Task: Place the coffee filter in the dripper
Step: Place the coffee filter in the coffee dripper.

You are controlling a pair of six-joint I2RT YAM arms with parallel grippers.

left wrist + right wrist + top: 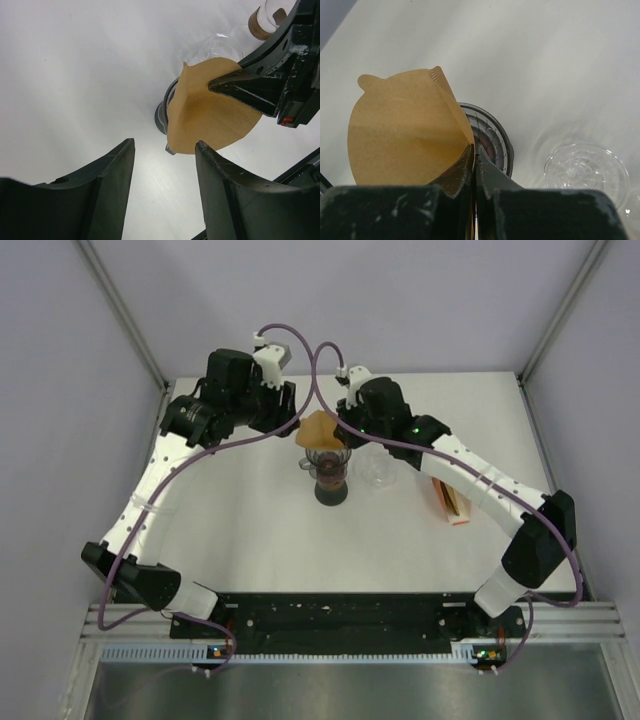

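Observation:
The brown paper coffee filter [318,428] hangs in the air, partly unfolded, just above the dark-rimmed dripper [330,468] at the middle of the table. My right gripper [474,147] is shut on the filter [405,130] at its folded edge, with the dripper [492,137] directly beyond the fingertips. My left gripper [165,145] is open with nothing between its fingers, its right finger close beside the filter [210,120]. From the left wrist, the right gripper's fingers [245,87] show pinching the paper, and only the dripper's edge [161,120] peeks out beneath it.
A clear glass vessel [377,472] stands just right of the dripper, also in the right wrist view [585,172]. A pack of filters [450,502] lies under the right arm. Grey walls enclose the white table [240,530] on three sides.

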